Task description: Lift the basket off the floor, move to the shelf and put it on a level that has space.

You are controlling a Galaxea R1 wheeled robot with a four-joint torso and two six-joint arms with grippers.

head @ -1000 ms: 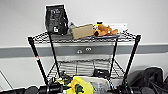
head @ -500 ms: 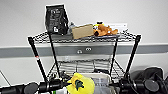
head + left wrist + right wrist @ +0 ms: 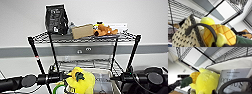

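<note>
The basket (image 3: pixel 108 75) hangs between my two arms in front of the shelf (image 3: pixel 34 51), a black wire rack. The basket's pale liner and cream woven side (image 3: pixel 181 37) carry dark looped handles (image 3: pixel 205 26). My left gripper (image 3: pixel 62 75) holds its left end and my right gripper (image 3: pixel 115 78) its right end. Inside lie a yellow pineapple plush (image 3: pixel 81 80) and a white printed box (image 3: pixel 233 75). The basket rides about level with the second wire level (image 3: pixel 82 64), whose grid is bare behind it.
The top tier carries a black bag (image 3: pixel 56 18), a brown carton box (image 3: pixel 82 31) and an orange plush (image 3: pixel 105 30). A white wall with a grey band (image 3: pixel 150 48) stands behind the rack. Black posts (image 3: pixel 133 52) flank the basket closely.
Both arms have risen into view with the basket, which now sits higher against the rack. The rack itself has hardly shifted.
</note>
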